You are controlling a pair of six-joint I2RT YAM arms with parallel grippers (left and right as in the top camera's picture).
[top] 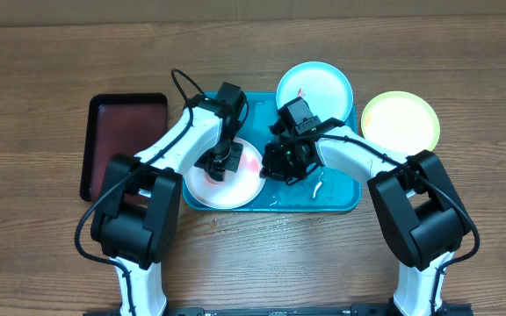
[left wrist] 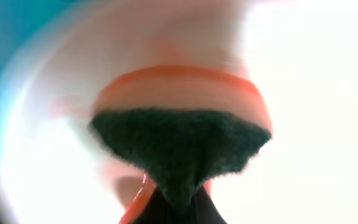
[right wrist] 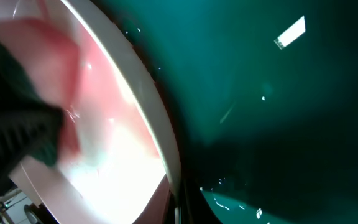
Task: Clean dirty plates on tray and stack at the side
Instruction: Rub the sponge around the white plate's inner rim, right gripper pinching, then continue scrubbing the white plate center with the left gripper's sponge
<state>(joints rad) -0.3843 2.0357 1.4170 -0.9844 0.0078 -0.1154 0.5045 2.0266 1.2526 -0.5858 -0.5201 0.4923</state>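
Sponge (left wrist: pixel 179 146) clamped in left end effector (top: pixel 219 165) touches white plate (top: pixel 227 191). Right end effector (top: pixel 279 165) closed beside it. Three plates (top: pixel 314 88), one turquoise tray (top: pixel 341 197)

Overhead straight down over the table (top: pixel 42 53); both wrist views close up on the white plate (left wrist: pixel 316 124).

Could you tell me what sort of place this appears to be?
Probably a robotics lab bench staged for dishwashing practice, not a kitchen: a left arm and right arm stand at a wood-grain tabletop, a gripped sponge scrubs a red-smeared white plate in a turquoise tray, and no sink shows.
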